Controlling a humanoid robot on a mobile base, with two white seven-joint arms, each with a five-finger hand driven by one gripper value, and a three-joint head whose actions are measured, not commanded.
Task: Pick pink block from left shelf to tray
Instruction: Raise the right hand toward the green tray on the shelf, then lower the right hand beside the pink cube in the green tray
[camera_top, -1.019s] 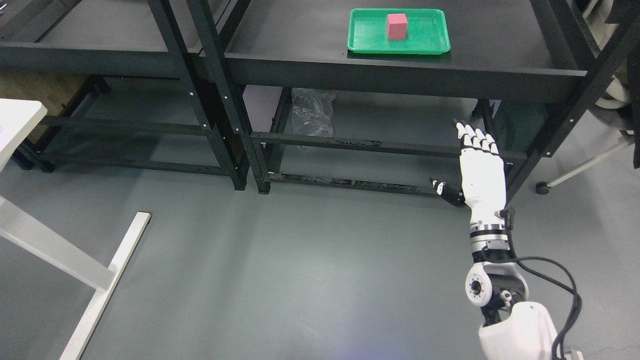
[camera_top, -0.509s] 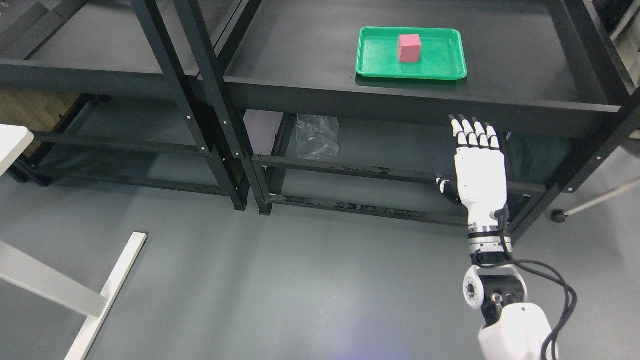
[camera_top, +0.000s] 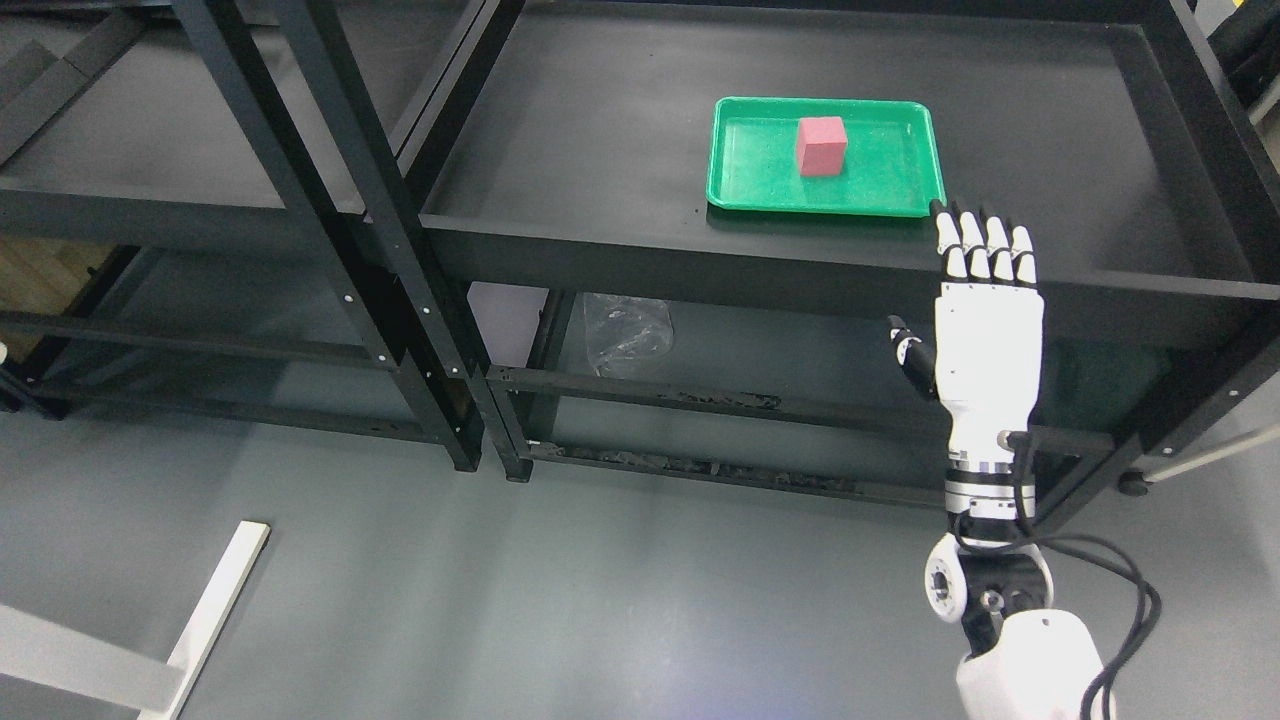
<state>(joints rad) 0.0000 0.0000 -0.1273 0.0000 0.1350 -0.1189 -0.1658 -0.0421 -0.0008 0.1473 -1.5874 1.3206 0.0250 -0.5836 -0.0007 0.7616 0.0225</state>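
The pink block (camera_top: 822, 146) sits in the green tray (camera_top: 760, 185) on the black shelf (camera_top: 600, 160). The right hand (camera_top: 985, 300) is flat with straight fingers and holds nothing, near the tray's right front corner, apart from the block.

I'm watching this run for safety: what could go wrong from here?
The right hand, fingers spread and holding nothing, is raised close in front of the shelf's front edge; reaching forward, it could strike that edge. It is also near the green tray, so a knock might slide the tray and shift the pink block sitting inside.
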